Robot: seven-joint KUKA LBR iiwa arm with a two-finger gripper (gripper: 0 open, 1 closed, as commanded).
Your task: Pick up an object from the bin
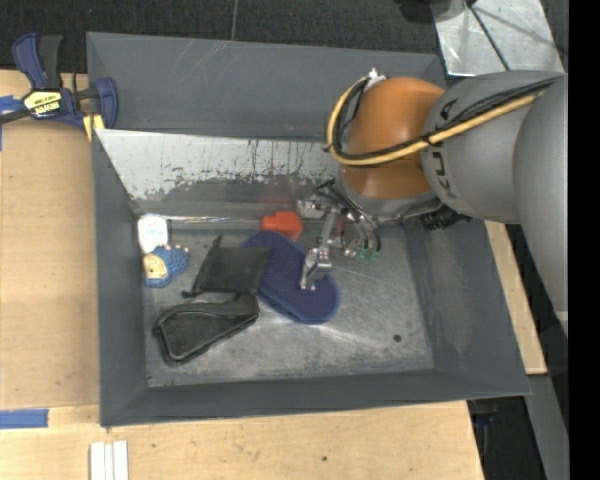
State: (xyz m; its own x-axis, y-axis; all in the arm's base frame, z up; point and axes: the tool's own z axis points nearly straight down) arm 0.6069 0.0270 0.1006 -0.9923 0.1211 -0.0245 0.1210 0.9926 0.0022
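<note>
**Orange-capped wrist hangs over the blue oval pad**

Orange cover [395,133] and the grey link [510,148] behind it sit highest, closest to the lens, at the upper right of the frame. Below them the gripper [315,268] points down over a dark blue, flat oval pad [290,296] lying at the middle of the bin [380,313] floor. Its tip is at the pad's right part, touching or just above; which of the two cannot be told, nor whether the claw is released or clenched.

A black folded cloth [230,266] overlaps the pad's left edge, and an orange-red piece [282,224] lies just beyond its upper end, near the back wall. Lower left lies a black pouch [205,326]. Well apart, at the far left, lie a white bit [153,232] and a blue-and-yellow toy [166,265].

The pad is thin and limp-looking, so a good pick probably means pressing down at its free right edge, clear of the black cloth, and pinching a fold, not the flat face. Lifting straight up should keep the cloth from dragging along.

The arm enters from the right and its wrist bends steeply down toward the middle of the frame.
</note>
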